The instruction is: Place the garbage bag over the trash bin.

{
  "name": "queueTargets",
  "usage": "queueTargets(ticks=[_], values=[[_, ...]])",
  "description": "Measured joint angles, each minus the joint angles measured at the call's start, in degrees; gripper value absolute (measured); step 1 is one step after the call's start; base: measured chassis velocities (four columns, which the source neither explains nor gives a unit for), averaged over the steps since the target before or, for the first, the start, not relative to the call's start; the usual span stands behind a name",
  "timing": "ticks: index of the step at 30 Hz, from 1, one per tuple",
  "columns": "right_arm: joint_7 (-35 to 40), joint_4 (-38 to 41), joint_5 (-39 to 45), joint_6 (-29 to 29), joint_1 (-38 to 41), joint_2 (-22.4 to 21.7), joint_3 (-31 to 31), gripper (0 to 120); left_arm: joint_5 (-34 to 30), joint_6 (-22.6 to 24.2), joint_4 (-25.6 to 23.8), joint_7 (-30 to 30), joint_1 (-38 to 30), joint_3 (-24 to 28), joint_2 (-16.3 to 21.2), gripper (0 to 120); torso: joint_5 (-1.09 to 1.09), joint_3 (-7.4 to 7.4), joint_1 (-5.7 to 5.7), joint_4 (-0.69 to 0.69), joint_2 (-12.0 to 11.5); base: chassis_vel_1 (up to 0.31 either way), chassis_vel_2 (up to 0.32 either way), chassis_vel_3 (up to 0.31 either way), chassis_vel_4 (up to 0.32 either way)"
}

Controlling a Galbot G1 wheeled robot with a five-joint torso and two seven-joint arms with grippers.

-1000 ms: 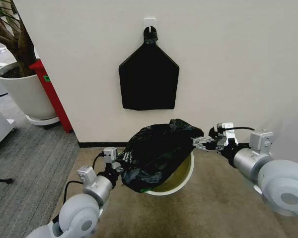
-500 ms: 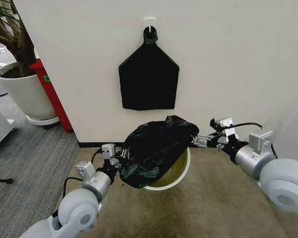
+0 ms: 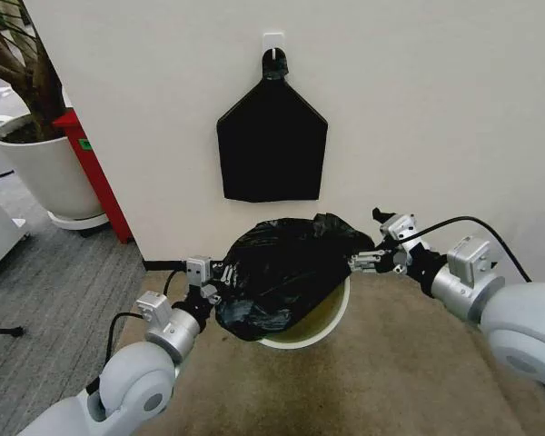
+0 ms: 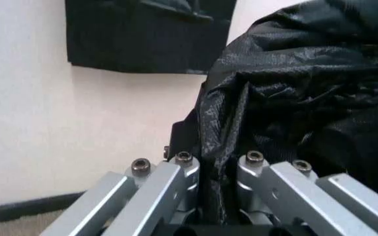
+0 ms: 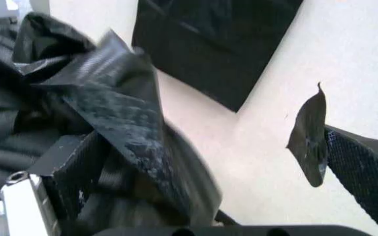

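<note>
The crinkled black garbage bag [image 3: 282, 272] lies draped over the top of the white trash bin [image 3: 331, 320], whose near rim and yellowish inside show under it. My left gripper [image 3: 213, 291] is at the bag's left edge and shut on a fold of it. The left wrist view shows that fold [image 4: 287, 88] pinched between the metal fingers [image 4: 183, 173]. My right gripper [image 3: 361, 262] is at the bag's right edge. In the right wrist view its jaws stand apart, with the bag [image 5: 110, 118] lying over one finger and a scrap of plastic clinging to the other finger [image 5: 366, 172].
The bin stands on brown carpet right against the cream wall. A flat black bundle [image 3: 272, 145] hangs from a hook above it. A white plant pot [image 3: 41, 173] and a red stand [image 3: 95, 173] are at the far left, on grey floor.
Both grippers have moved up a little. The bin has shifted slightly toward the wall.
</note>
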Motion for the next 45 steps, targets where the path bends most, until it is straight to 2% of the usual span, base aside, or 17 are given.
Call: queueTargets(ticks=[7,12,13,18,20,22,24,25,26,27,29,30,35,40,45], values=[[2.2,-0.7,8.7,0.5,2.7,-1.1,0.6,100,6.3,-2.6,0.9,5.2,1.5,0.1,0.5,5,-0.01,0.00,0.00,0.00,0.0,0.000,0.000,0.000,0.000],[2.1,-6.7,19.1,0.0,4.1,-1.2,0.1,100,10.4,-6.3,1.3,11.2,2.7,-0.1,1.6,5,0.01,0.00,0.00,0.00,0.0,0.000,0.000,0.000,0.000],[2.1,-6.7,19.1,0.0,4.1,-1.2,0.1,100,10.4,-6.3,1.3,11.2,2.7,-0.1,1.6,5,0.01,0.00,0.00,0.00,0.0,0.000,0.000,0.000,0.000],[0.7,-13.5,31.3,-1.0,3.2,-2.3,0.9,100,11.2,-8.8,1.6,12.6,2.8,-0.3,1.7,5,0.00,0.00,0.00,0.00,0.0,0.000,0.000,0.000,0.000],[0.6,-14.2,33.4,-1.4,3.1,-2.5,1.0,100,11.2,-9.0,1.6,12.6,2.8,-0.4,1.6,5,0.01,0.00,0.00,0.00,0.0,0.000,0.000,0.000,0.000],[1.1,-15.8,40.1,-2.9,2.8,-2.5,1.6,100,10.6,-9.5,1.8,12.6,3.1,-0.6,1.2,5,0.00,0.00,0.00,-0.01,0.0,0.000,0.000,0.000,0.000],[1.7,-16.4,43.4,-3.4,2.7,-2.5,1.8,100,10.1,-9.8,1.9,12.5,3.3,-0.8,1.0,5,0.00,0.00,0.00,-0.01,0.0,0.000,0.000,0.000,0.000],[8.9,-16.9,56.0,-4.2,2.6,-0.9,3.1,100,7.2,-10.3,2.1,12.3,4.4,-1.7,0.2,5,0.02,0.00,0.00,0.00,0.0,0.000,0.000,0.000,0.000],[11.9,-16.6,61.3,-4.2,2.6,-0.1,4.1,100,5.9,-10.3,2.2,12.1,4.6,-1.9,-0.1,5,0.00,0.00,0.00,0.00,0.0,0.000,0.000,0.000,0.000],[14.6,-16.2,66.3,-4.2,2.6,0.5,5.2,100,5.1,-10.3,2.2,12.0,4.6,-2.0,-0.2,5,-0.01,0.00,0.00,0.00,0.0,0.000,0.000,0.000,0.000],[16.1,-16.1,68.9,-4.2,2.6,0.9,5.7,100,4.5,-10.4,2.3,11.8,4.6,-2.0,-0.3,5,-0.02,0.00,0.00,0.00,0.0,0.000,0.000,0.000,0.000],[20.8,-15.7,75.2,-4.2,2.5,2.0,7.2,100,3.1,-10.4,2.5,11.6,4.6,-2.1,-0.6,5,-0.02,0.00,0.00,0.00,0.0,0.000,0.000,0.000,0.000],[24.4,-15.5,78.3,-4.3,2.2,2.8,8.2,100,1.9,-10.4,2.7,11.5,4.4,-2.1,-0.9,5,0.00,0.00,0.00,0.00,0.0,0.000,0.000,0.000,0.000],[36.7,-13.4,82.8,-3.3,0.9,5.9,9.9,100,-4.6,-10.2,3.6,10.4,2.9,-1.6,-2.1,5,-0.01,0.00,0.00,0.00,0.0,0.000,0.000,0.000,0.000],[39.0,-12.3,83.0,-2.7,0.3,7.2,10.6,100,-9.2,-9.5,4.0,8.2,2.3,-1.5,-2.8,5,0.00,0.00,0.00,-0.01,0.0,0.000,0.000,0.000,0.000]])
